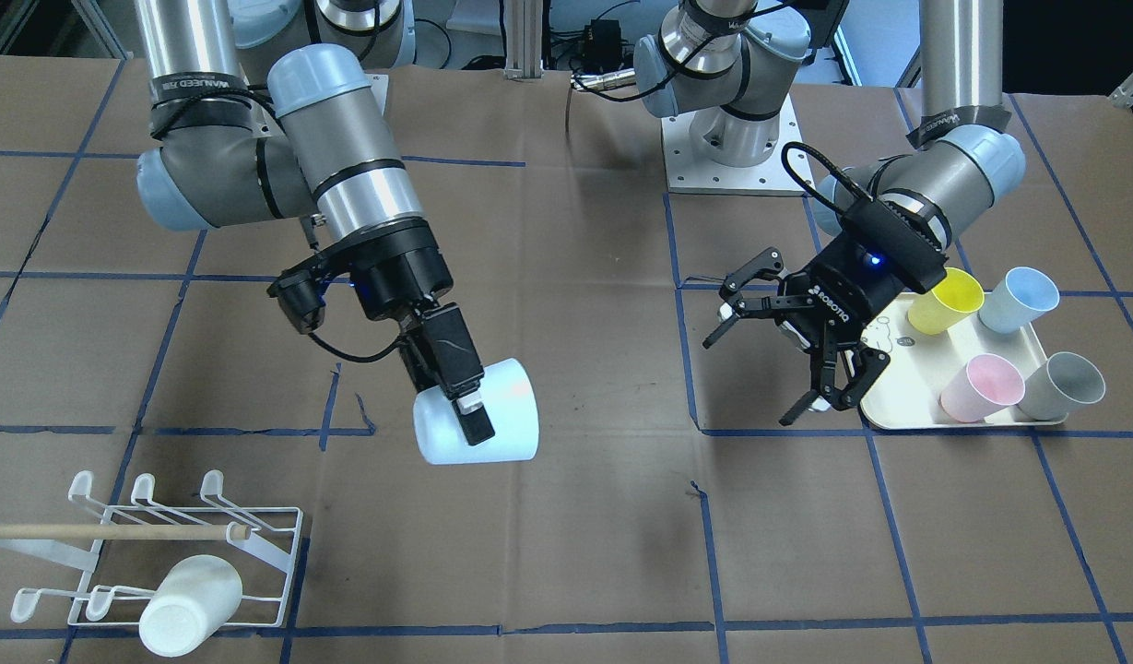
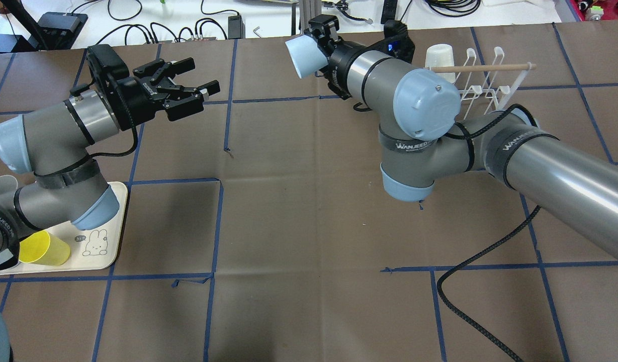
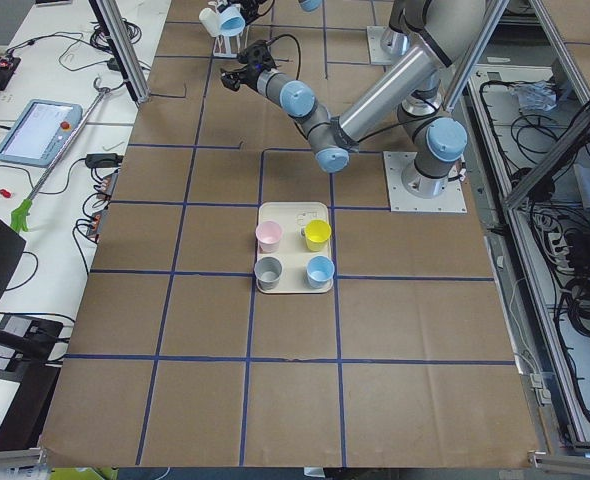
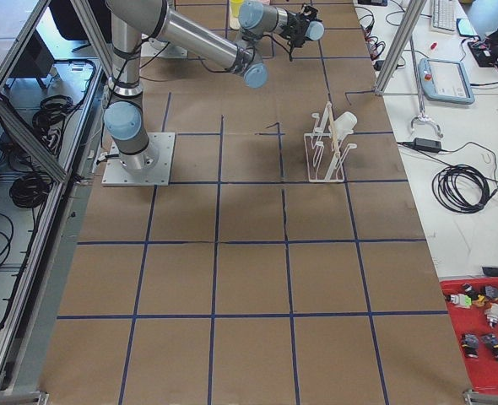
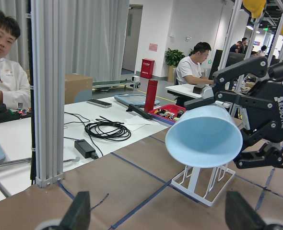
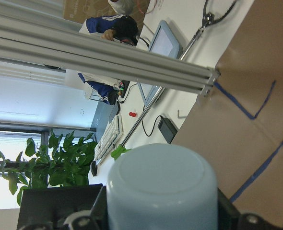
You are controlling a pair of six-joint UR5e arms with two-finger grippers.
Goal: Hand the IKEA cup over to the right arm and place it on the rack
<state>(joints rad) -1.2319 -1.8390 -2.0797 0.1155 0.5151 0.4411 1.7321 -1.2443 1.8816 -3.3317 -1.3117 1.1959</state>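
Note:
A light-blue cup (image 1: 492,415) hangs above the table's middle, lying sideways in my right gripper (image 1: 469,406), whose long straight fingers are shut on its body. From overhead the cup (image 2: 302,56) is left of the white wire rack (image 2: 484,90). My left gripper (image 1: 755,373), marked ROBOTIQ, is open and empty, well apart from the cup; it also shows overhead (image 2: 203,75). The rack (image 1: 114,531) lies near the table's edge with a white cup (image 1: 190,604) on a prong. The left wrist view looks into the blue cup's mouth (image 5: 204,139), with the rack (image 5: 204,184) behind it.
A cream tray (image 1: 898,406) by the left arm holds yellow (image 1: 946,300), blue (image 1: 1018,298), pink (image 1: 981,387) and grey (image 1: 1064,385) cups. A black cable (image 2: 479,261) trails over the paper under the right arm. Blue tape lines cross the brown table cover.

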